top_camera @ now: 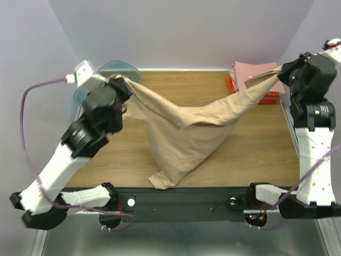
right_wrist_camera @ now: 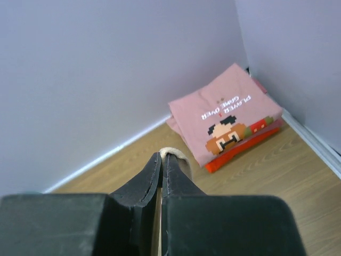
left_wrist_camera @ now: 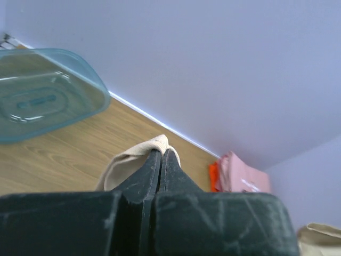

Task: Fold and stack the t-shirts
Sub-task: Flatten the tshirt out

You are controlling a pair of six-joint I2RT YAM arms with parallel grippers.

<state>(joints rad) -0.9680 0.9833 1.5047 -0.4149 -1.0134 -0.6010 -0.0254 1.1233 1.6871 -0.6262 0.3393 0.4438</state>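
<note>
Left gripper (top_camera: 119,81) and right gripper (top_camera: 281,72): both clamped on tan t-shirt (top_camera: 186,130).
Stretched between them above table (top_camera: 250,152), its lower part draped to near edge; pink t-shirt (right_wrist_camera: 224,114) folded on red-orange t-shirt (right_wrist_camera: 232,156), far right corner.

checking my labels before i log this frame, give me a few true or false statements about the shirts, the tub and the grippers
1. The left gripper and the right gripper are both shut on the tan shirt. True.
2. The tan shirt lies folded flat on the table. False: it hangs stretched between the two grippers, its lower end reaching down to the table near the front edge.
3. The pink shirt lies folded on top of the red-orange shirt. True.
4. The teal tub rests on the pink shirt. False: it sits at the far left corner, while the folded shirts are at the far right.
</note>
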